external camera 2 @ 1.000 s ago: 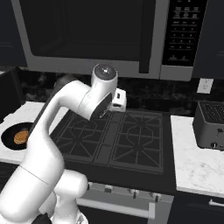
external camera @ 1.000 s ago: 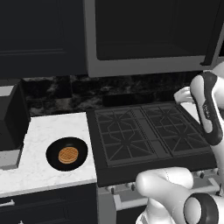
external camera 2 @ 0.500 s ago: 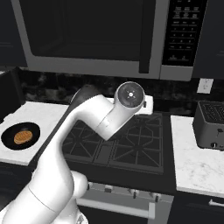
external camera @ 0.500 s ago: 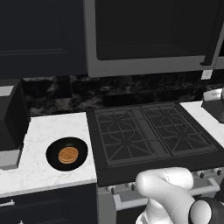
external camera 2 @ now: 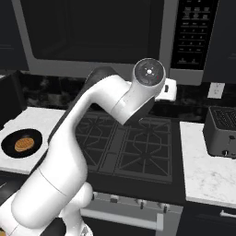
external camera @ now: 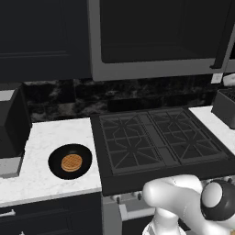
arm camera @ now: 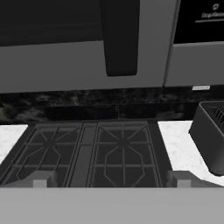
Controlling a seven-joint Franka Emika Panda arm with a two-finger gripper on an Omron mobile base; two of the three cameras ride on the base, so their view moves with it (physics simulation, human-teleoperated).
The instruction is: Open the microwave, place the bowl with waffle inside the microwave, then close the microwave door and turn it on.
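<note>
The microwave (external camera: 156, 41) hangs above the stove, and its dark glass microwave door (external camera 2: 92, 27) is closed. The door's vertical bar handle (arm camera: 120, 37) stands straight ahead and above in the hand view, left of the control panel (external camera 2: 191, 32). On the left counter the black bowl (external camera: 69, 161) rests with the round waffle (external camera: 71, 162) inside it; the bowl (external camera 2: 21, 143) also shows in the right base view. My gripper (arm camera: 108, 180) is raised over the stove below the microwave's right end. It is open, its fingertips (arm camera: 40, 179) far apart and nothing between them.
A black stove (external camera: 156, 137) with grates lies under the hand. On the right counter there is a dark toaster (external camera 2: 223, 131). Another dark appliance (external camera: 11, 124) stands at the far left of the white counter (external camera: 41, 179). Dark cupboards flank the microwave.
The arm has swung right and upward across the stove. Its wrist has left the left base view and now sits just below the microwave's right end. Bowl and waffle have not moved.
</note>
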